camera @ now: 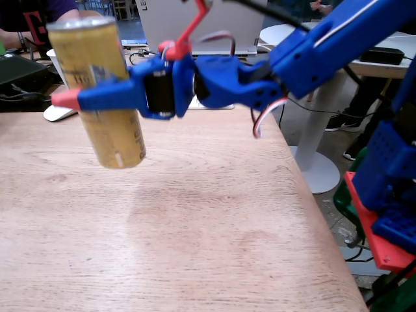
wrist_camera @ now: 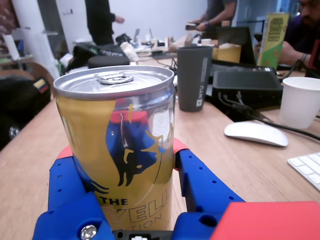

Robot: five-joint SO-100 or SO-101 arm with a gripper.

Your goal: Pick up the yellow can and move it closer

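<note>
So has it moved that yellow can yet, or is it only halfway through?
About halfway. Done: the yellow can is gripped between the blue fingers and, in the fixed view, lifted clear of the wooden table, slightly tilted. In hand: carrying it. Left: setting it down closer and letting go; it is not yet resting on the table.

My blue arm point(camera: 312, 58) reaches in from the right of the fixed view, wrist level. My gripper point(camera: 97, 97) is clamped round the can point(camera: 97, 65), holding it above the table.
</note>
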